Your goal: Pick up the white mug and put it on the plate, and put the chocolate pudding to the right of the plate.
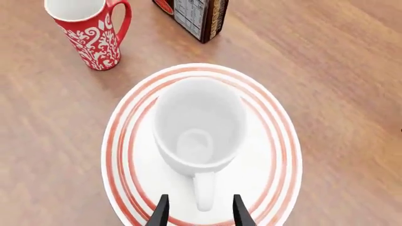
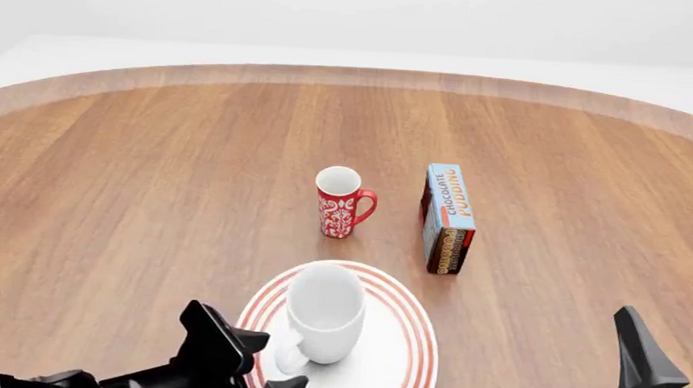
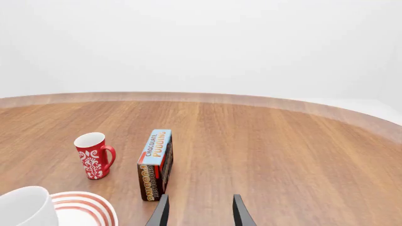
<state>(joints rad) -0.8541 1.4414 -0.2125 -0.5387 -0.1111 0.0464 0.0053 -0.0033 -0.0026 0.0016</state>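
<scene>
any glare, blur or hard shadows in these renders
Front view: sharp, evenly lit, only a faint soft shadow beside the chocolate pudding. Left wrist view: the white mug nearly blends into the plate, white on white, no glare. Right wrist view: sharp throughout, plain bright background.

Round wooden table [image 2: 145, 175], pale rim, plain white backdrop, soft even light

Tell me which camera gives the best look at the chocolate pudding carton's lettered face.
The front view: the chocolate pudding shows its whole light-blue lettered top from above. The right wrist view shows the carton complete but end-on, its lettering foreshortened. The left wrist view catches only a cropped corner with a printed panel, no lettered face.
</scene>
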